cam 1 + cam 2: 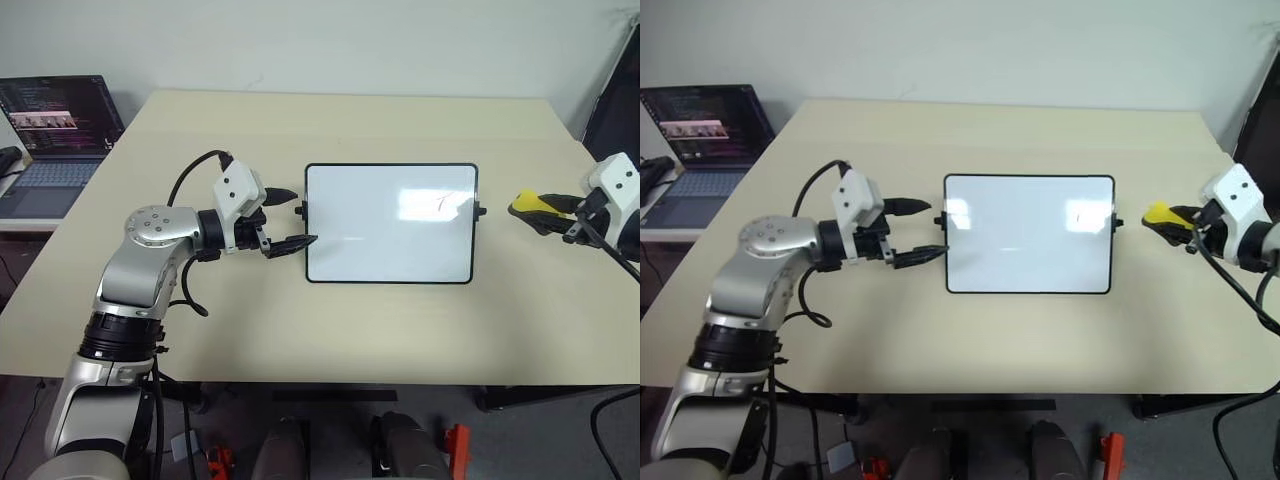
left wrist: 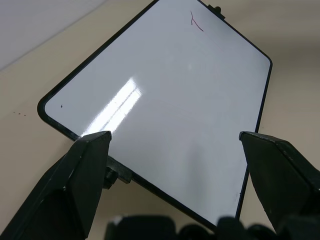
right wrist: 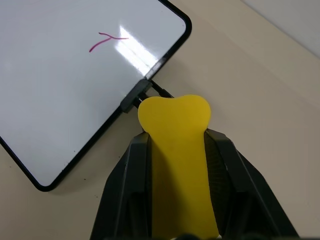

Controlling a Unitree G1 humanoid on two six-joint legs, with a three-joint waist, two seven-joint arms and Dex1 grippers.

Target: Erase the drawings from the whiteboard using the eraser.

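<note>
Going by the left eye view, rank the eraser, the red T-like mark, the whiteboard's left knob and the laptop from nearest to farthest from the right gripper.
1. The eraser, held in the right gripper.
2. The red T-like mark, upper right of the whiteboard.
3. The left knob, on the board's far edge.
4. The laptop, far left, off the table.

A black-framed whiteboard (image 1: 1028, 235) lies flat at the centre of a beige table (image 1: 970, 340), the left gripper (image 1: 930, 229) spread open above its left edge, the right gripper (image 1: 1172, 222) clamping a yellow eraser (image 1: 1160, 214) just beyond its right edge, a lit laptop (image 1: 702, 140) far off its left side.
</note>
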